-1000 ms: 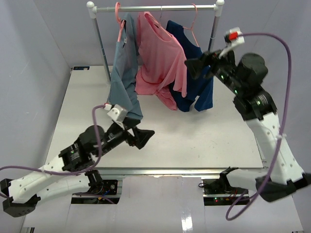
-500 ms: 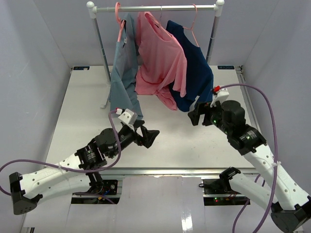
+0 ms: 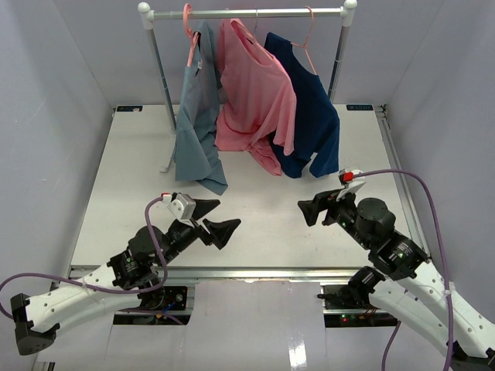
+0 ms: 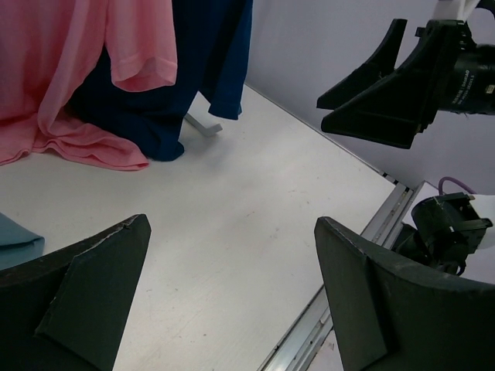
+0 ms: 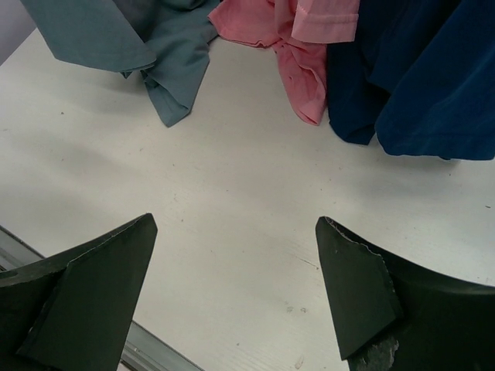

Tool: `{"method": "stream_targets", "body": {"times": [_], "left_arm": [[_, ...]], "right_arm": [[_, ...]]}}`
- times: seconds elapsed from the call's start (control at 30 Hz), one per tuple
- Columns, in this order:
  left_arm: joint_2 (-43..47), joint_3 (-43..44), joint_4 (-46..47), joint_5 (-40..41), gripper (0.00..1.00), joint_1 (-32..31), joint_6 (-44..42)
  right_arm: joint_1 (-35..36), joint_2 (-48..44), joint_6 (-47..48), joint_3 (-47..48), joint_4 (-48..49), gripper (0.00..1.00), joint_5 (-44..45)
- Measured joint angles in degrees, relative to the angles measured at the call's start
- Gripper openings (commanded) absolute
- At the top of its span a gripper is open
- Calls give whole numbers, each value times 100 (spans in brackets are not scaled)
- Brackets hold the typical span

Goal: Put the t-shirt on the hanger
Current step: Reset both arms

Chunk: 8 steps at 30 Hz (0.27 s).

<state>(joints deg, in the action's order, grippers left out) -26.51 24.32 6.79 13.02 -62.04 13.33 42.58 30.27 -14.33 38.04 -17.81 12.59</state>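
The salmon-pink t-shirt (image 3: 255, 85) hangs from the rail in the middle of the rack, and its hem bunches on the table. It also shows in the left wrist view (image 4: 62, 69) and the right wrist view (image 5: 305, 58). Its hanger is hidden inside the shirt; only a thin hook (image 3: 255, 14) shows over the rail. My left gripper (image 3: 216, 219) is open and empty over the near table, also in its own view (image 4: 232, 224). My right gripper (image 3: 313, 207) is open and empty, facing the shirts (image 5: 236, 224).
A grey-blue shirt (image 3: 195, 116) hangs left of the t-shirt and a navy shirt (image 3: 309, 116) hangs right of it, each on a pink hanger. The rack's rail (image 3: 247, 12) stands on two posts at the back. Walls close in the table (image 3: 131, 193) on three sides.
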Motion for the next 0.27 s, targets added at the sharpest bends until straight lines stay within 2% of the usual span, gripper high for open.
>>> {"method": "stream_targets", "body": {"times": [0.27], "left_arm": [[-167, -44, -20, 133, 98, 0, -33]], "right_arm": [[20, -459, 135, -298, 311, 90, -105]]}}
